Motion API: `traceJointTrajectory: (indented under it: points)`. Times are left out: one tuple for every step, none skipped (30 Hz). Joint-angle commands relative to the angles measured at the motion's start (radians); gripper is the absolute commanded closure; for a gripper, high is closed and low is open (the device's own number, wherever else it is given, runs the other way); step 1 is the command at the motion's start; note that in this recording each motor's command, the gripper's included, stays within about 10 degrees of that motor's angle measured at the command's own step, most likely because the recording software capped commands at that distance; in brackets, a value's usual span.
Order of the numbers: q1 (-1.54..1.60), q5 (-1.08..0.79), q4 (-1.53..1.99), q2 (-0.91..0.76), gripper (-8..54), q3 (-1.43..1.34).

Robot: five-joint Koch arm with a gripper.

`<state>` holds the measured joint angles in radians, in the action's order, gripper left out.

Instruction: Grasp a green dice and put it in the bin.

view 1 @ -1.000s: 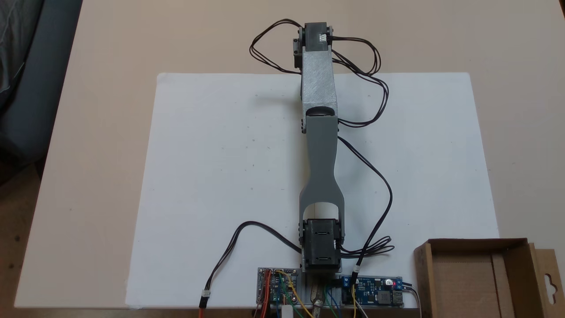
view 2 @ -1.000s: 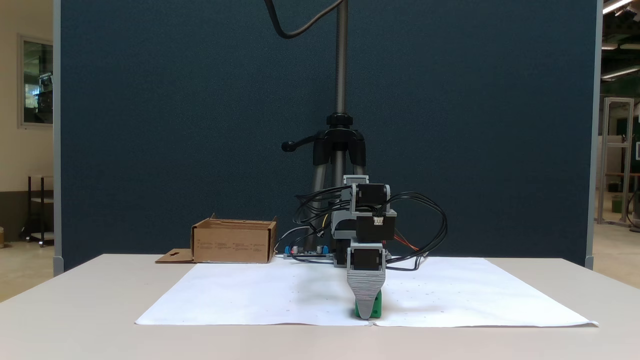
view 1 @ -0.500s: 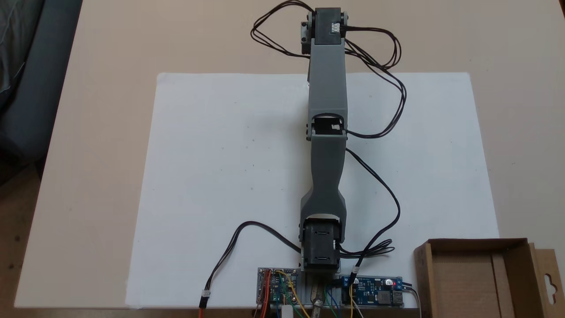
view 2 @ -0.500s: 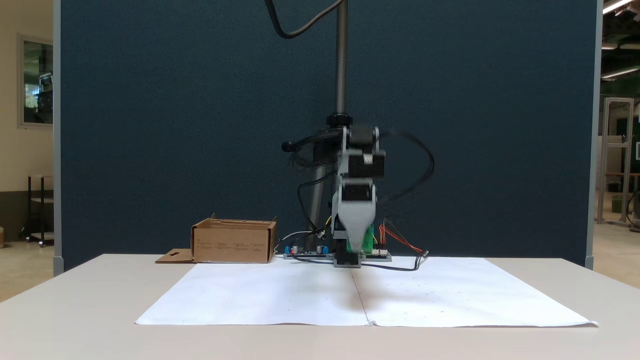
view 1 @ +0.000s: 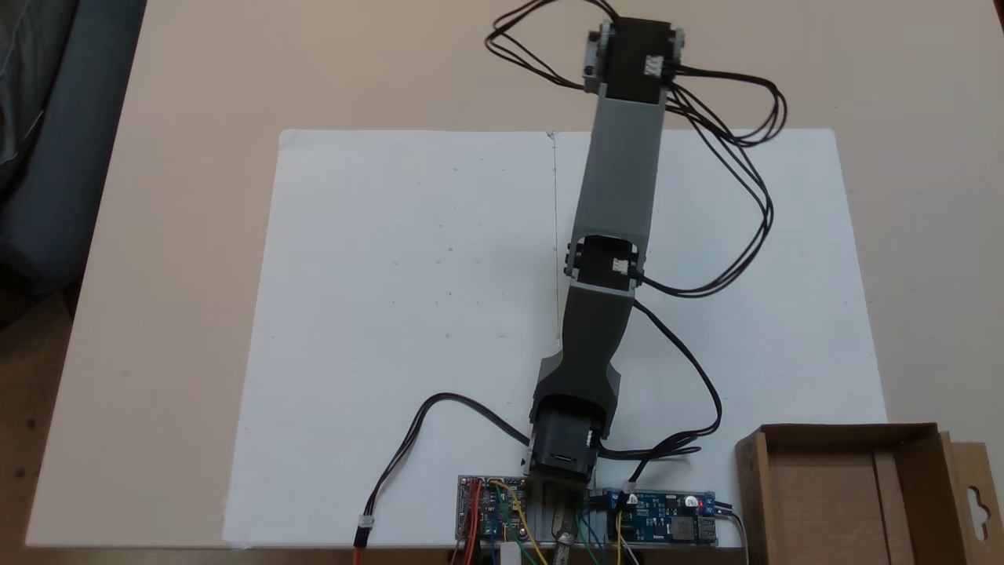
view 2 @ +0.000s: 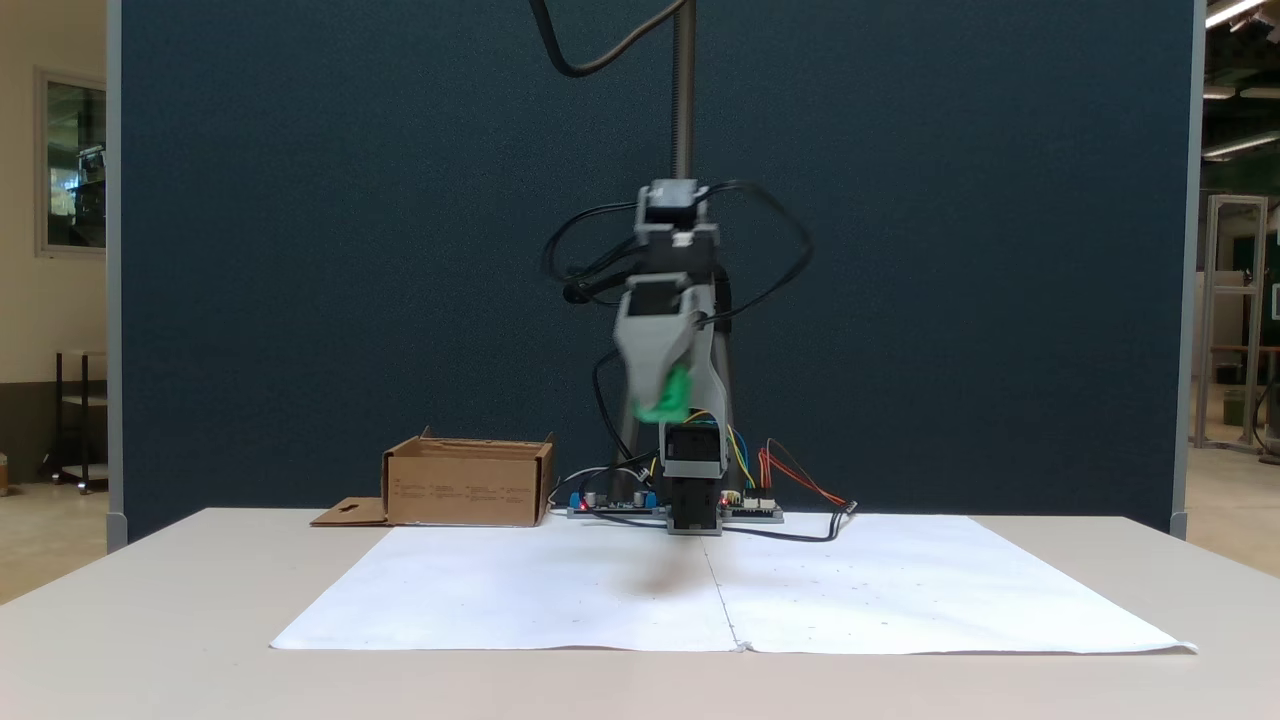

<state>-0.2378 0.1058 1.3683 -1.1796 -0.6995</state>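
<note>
The green dice (view 2: 672, 394) is off the table, pinched at the tip of the gripper (view 2: 660, 400), which is clamped on it, high above the white paper sheet (view 2: 560, 600). The bin (view 2: 468, 485) sits on the table well apart, lower and to the left in this fixed view. From above, the bin (view 1: 855, 494) lies beside the arm base (view 1: 561, 455), so the carry must swing sideways and back.

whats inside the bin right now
Nothing that shows: in a fixed view from above, the bin has a bare cardboard floor, though its lower part is cut off by the frame edge. The green dice is up in the gripper.
</note>
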Motion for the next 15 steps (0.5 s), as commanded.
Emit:
traceJointTrajectory:
  points:
    - [-0.109, -0.098, -0.037, -0.092, 33.6, -0.043]
    - [-0.155, -0.121, -0.064, -0.120, 33.6, -0.083]
    - [-0.206, -0.146, -0.080, -0.143, 33.6, -0.117]
    - [-0.264, -0.172, -0.089, -0.156, 33.6, -0.132]
    - [-0.327, -0.193, -0.101, -0.175, 33.6, -0.152]
    - [-0.434, -0.232, -0.120, -0.202, 33.6, -0.184]
    - [-0.492, -0.256, -0.130, -0.221, 33.6, -0.199]
    - [-0.555, -0.272, -0.143, -0.238, 33.6, -0.209]
    - [-0.619, -0.287, -0.149, -0.245, 33.6, -0.209]
    - [-0.695, -0.307, -0.152, -0.258, 33.6, -0.209]
    - [-0.753, -0.328, -0.153, -0.268, 33.6, -0.209]
    - [-0.810, -0.351, -0.153, -0.279, 33.6, -0.209]
    - [-0.870, -0.368, -0.156, -0.290, 33.6, -0.209]
    - [-0.933, -0.387, -0.161, -0.301, 33.6, -0.209]
    - [-1.000, -0.403, -0.170, -0.305, 33.6, -0.207]
